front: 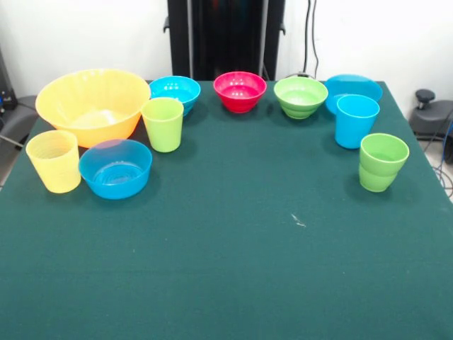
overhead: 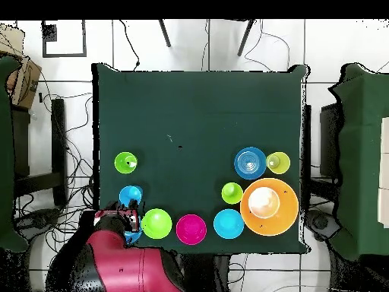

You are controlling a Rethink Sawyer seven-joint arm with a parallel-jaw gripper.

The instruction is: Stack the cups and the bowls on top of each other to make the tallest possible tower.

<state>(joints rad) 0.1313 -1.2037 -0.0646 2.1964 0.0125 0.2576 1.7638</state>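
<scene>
All pieces stand apart on the green table (front: 233, 241); no tower is in view. The cups are pale yellow (front: 54, 161), yellow-green (front: 163, 124), sky blue (front: 356, 120) and green stepped (front: 383, 161). The bowls are large yellow-orange (front: 88, 105), small blue (front: 175, 91), red (front: 240, 91), green (front: 301, 97), a blue one in front (front: 115, 168) and a shallow blue one (front: 352, 86) behind the sky blue cup. In the overhead view my arm's end with the gripper (overhead: 124, 220) hangs over the table's near-left corner beside the green bowl (overhead: 156, 223) and below the sky blue cup (overhead: 130, 196).
My red arm (overhead: 125, 266) lies low at the bottom left of the overhead view. The black pedestal (front: 225, 35) stands behind the red bowl. Other tables (overhead: 365, 152) flank the green one, and cables run over the floor.
</scene>
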